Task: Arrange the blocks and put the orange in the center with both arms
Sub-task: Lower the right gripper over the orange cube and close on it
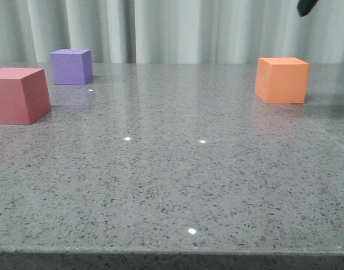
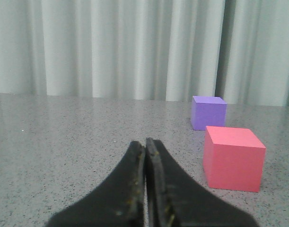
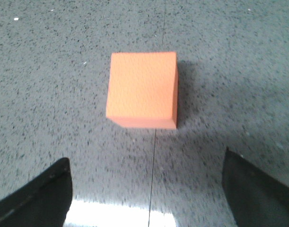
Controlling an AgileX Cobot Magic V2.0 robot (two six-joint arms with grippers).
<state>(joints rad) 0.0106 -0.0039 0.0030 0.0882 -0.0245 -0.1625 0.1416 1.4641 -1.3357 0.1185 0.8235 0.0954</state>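
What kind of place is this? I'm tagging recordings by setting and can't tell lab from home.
Probably a lab or test bench, not a home: a bare grey speckled tabletop, a plain pale curtain as backdrop, and only three foam-like cubes set out: orange, purple and pinkish-red.

Lab-like test bench: speckled grey table (image 1: 172,185), pale curtain (image 1: 177,28).
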